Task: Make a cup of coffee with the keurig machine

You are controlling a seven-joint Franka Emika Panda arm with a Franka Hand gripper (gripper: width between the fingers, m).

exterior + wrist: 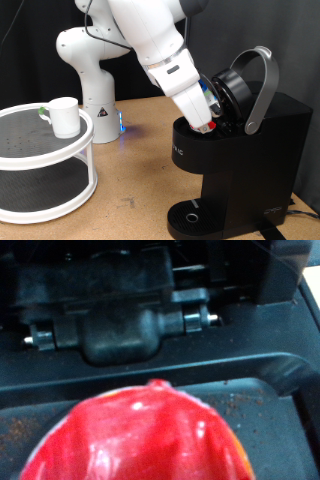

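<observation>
The gripper (pixel 207 122) is pushed down into the open top of the keurig machine (pixel 235 160), at the end of the white arm (pixel 150 40) that slants in from the exterior view's top. Its fingertips are buried in the brewer's mouth, so how wide the jaws stand cannot be told. A spot of red shows right at the tips there. In the wrist view a red-topped pod (pixel 150 435) fills the lower part of the picture, very close to the camera and blurred; whether the fingers actually clamp it is not visible. Behind it lie the black inner parts of the machine's chamber (pixel 120 325).

The machine stands upright at the exterior view's right, its long axis vertical. Its lid (pixel 237 88) is tipped open, and the grey curved handle (pixel 262 88) rises aslant toward the exterior view's top right. The round drip tray (pixel 192 215) at its foot faces the exterior view's bottom left.

The cup (pixel 64 116) is well apart from the machine, standing upright on the top shelf of a round white two-tier rack (pixel 40 165) at the exterior view's left, a pale green mark on its left side. Both rack and machine rest on a brown wooden table (pixel 140 150).
</observation>
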